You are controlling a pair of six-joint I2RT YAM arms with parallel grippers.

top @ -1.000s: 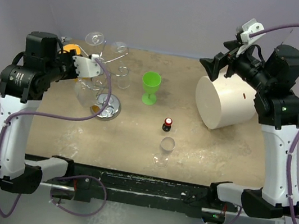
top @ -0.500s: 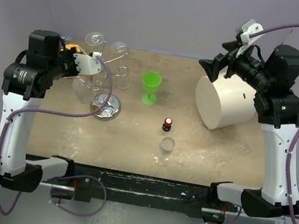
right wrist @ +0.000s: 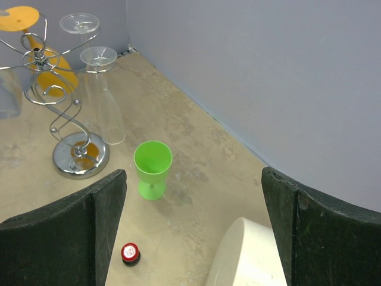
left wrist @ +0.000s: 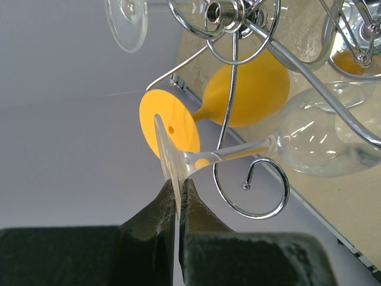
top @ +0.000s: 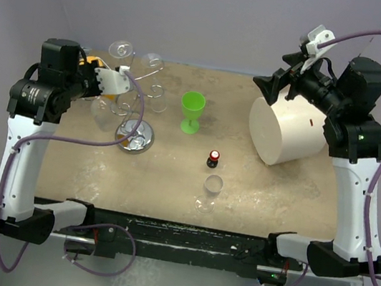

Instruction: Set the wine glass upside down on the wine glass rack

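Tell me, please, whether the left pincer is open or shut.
Shut: in the left wrist view, the left pincer pinches the thin round foot of the clear wine glass, with no gap showing.

A mottled, sand-coloured bench (top: 291,195) is enclosed by plain pale lilac walls (top: 218,17) on the far, left and right sides. Its near edge is lined by a scuffed black rail (top: 184,230). Soft, even light is cast throughout.

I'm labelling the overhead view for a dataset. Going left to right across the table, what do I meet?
wine glass rack → green goblet → red-capped bottle → white cylinder. The clear glass near the bottle overlaps it sideways, so it is left out.
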